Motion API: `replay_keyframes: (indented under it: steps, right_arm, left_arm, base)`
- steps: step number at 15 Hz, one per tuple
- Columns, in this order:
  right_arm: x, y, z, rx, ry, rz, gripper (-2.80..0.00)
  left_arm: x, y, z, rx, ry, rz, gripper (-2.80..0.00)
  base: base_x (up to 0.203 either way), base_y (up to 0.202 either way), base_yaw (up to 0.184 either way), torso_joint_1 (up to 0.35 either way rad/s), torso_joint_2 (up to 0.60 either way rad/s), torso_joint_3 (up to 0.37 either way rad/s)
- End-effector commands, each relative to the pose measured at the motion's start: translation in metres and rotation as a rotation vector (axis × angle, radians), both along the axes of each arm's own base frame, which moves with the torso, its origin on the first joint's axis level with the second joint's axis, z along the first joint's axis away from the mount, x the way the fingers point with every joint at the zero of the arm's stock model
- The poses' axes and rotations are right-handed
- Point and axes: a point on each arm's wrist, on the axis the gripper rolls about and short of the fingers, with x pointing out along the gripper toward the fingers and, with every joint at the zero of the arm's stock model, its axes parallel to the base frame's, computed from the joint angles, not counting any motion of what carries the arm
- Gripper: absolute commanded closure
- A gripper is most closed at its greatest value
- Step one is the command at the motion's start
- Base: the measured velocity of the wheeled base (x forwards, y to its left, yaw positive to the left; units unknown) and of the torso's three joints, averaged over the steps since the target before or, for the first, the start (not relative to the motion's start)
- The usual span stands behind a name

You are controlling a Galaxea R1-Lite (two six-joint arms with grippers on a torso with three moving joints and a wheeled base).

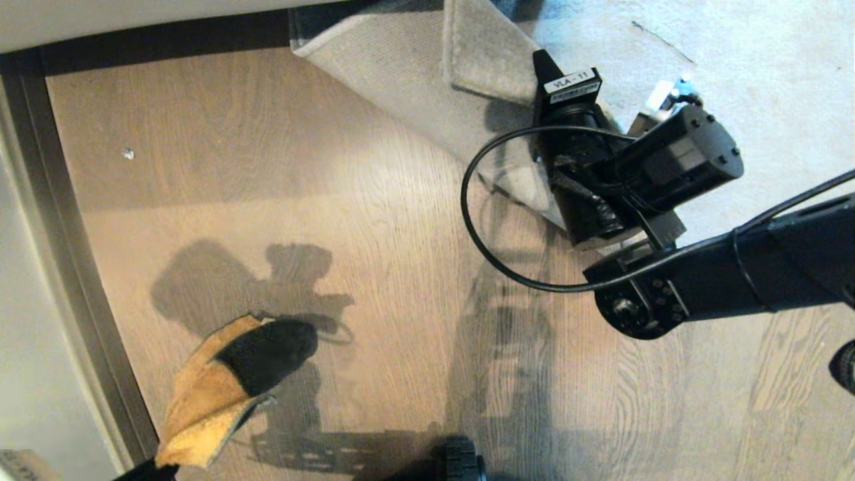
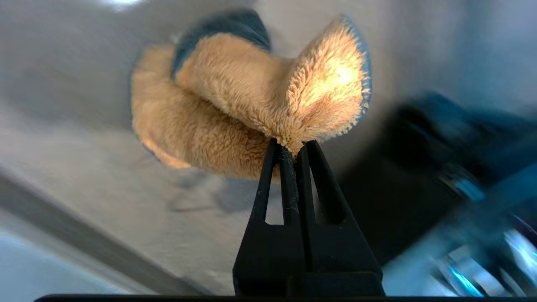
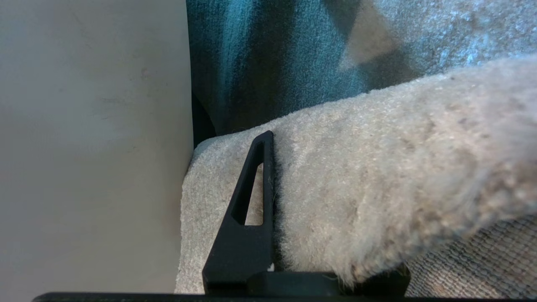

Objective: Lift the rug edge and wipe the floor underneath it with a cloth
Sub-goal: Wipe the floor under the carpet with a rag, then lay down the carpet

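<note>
rug edge (image 1: 427,87): right gripper (image 1: 544,77) pinching it, folded back
cloth (image 1: 220,387): left gripper (image 2: 293,149) clamping it above floor (image 1: 267,174)
wiping: apparently yet to come

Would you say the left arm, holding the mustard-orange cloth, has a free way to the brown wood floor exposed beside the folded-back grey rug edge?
Probably yes: the mustard-orange cloth hangs over open brown wood floor, and the right tool holds the grey rug edge folded back, clear of it.
</note>
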Motion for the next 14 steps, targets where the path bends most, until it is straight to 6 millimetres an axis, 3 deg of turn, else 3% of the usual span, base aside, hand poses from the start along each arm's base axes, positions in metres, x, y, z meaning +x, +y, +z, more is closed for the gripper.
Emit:
replay_keyframes:
  steps: [1, 4, 11, 14]
  right_arm:
    - [-0.003, -0.002, 0.003, 0.032, -0.034, 0.003, 0.00]
    - [-0.004, 0.000, 0.002, 0.028, -0.031, 0.008, 0.00]
    - [-0.011, 0.010, 0.001, 0.027, -0.030, 0.040, 0.00]
    - [-0.013, 0.012, -0.005, 0.014, -0.008, 0.048, 0.00]
  left_arm:
    - [-0.024, 0.016, -0.009, -0.034, -0.011, -0.073, 0.00]
    - [-0.043, 0.025, -0.020, -0.041, 0.100, -0.237, 0.00]
    - [-0.063, 0.038, -0.030, -0.202, -0.115, -0.276, 0.00]
    - [-0.063, 0.038, -0.030, -0.203, -0.116, -0.269, 0.00]
  base:
    - [0.000, 0.000, 0.000, 0.000, 0.00, 0.000]
    - [0.000, 0.000, 0.000, 0.000, 0.00, 0.000]
    - [0.000, 0.000, 0.000, 0.000, 0.00, 0.000]
    - [0.000, 0.000, 0.000, 0.000, 0.00, 0.000]
